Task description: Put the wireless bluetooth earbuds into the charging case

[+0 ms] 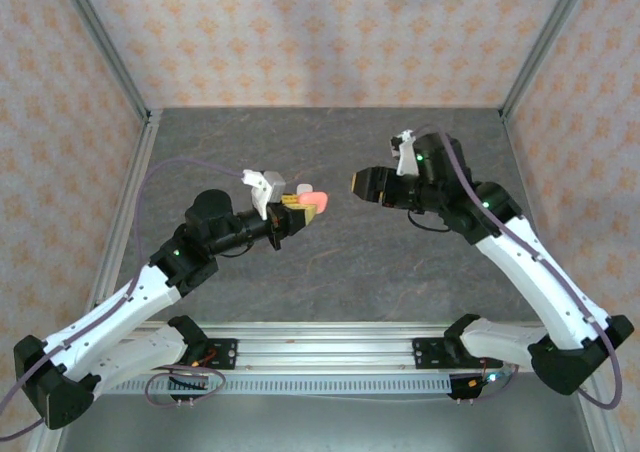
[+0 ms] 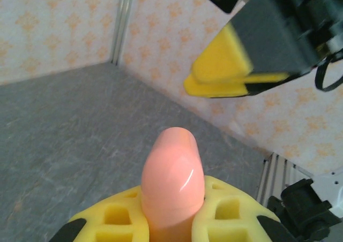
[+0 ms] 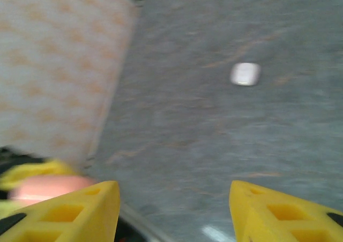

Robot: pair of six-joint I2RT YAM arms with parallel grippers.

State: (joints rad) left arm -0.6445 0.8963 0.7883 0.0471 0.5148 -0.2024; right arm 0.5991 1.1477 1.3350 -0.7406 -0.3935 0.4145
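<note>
The left gripper (image 1: 293,206) was clamped on the coral-pink charging case (image 2: 172,180), holding it in the air above the middle of the worktop (image 1: 330,282), rounded end pointing at the other arm. The right gripper (image 1: 362,184) faced it from just beside, off the surface, its fingers (image 3: 88,210) spread wide with nothing between them.

The step seemed to be a hand-to-hand one, probably opening or steadying the case. To do it well, the right fingers should close squarely on the exposed end (a smooth, glossy shell will slip under a skewed pinch) while the left keeps its hold firm.

The lower part of the case was buried between the yellow pads, so its lid seam could not be seen, nor whether any earbuds sat inside. In the blurred right wrist view, a small white pebble-like object (image 3: 245,74) lay on the worktop away from its edges. It may be a second case.
</note>
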